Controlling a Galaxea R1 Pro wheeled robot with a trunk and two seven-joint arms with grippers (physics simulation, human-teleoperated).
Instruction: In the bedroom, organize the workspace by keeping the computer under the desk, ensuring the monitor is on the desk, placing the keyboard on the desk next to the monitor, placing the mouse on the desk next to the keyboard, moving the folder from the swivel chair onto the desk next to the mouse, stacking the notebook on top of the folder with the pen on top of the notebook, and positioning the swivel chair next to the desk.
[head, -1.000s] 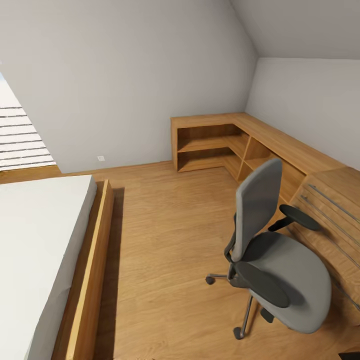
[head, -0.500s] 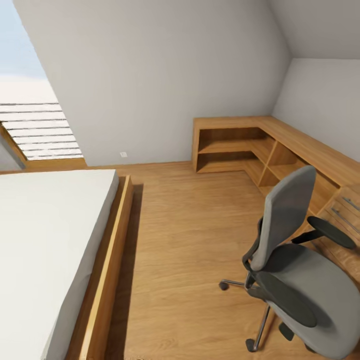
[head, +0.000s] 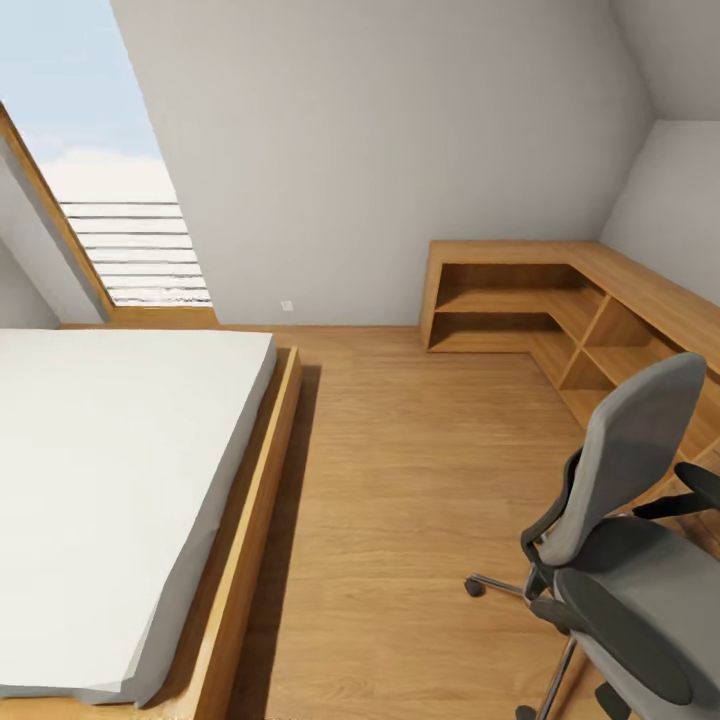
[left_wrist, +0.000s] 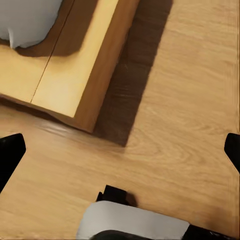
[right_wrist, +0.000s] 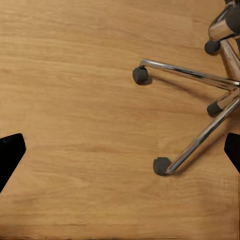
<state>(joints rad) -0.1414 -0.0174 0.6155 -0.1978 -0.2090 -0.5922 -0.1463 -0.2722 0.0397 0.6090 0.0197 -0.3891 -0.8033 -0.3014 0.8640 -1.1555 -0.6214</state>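
Left claw (left_wrist: 120, 150) is spread wide, two black fingertips (left_wrist: 11, 152) poking in at opposite edges of its wrist view with nothing between them, pointing straight down at the wood floor (left_wrist: 180, 100) just beside the corner of the bed frame (left_wrist: 80, 75). Right claw (right_wrist: 120, 150) is the same deal: released, two dark tips far apart, aimed down at bare floor next to the chair base (right_wrist: 200, 115).

Counts: one swivel chair (head: 640, 540), grey seat and tall back, two black armrests, seat bare as far as I can see it. In the right wrist view I count four castors and chrome spokes, the rest cut off. One bed (head: 110, 480) with a white mattress, well apart from the chair across open floor. One L-shaped wooden shelf unit (head: 560, 300) in the corner behind the chair, open cubbies. One slanted window (head: 110, 190) beyond the bed.
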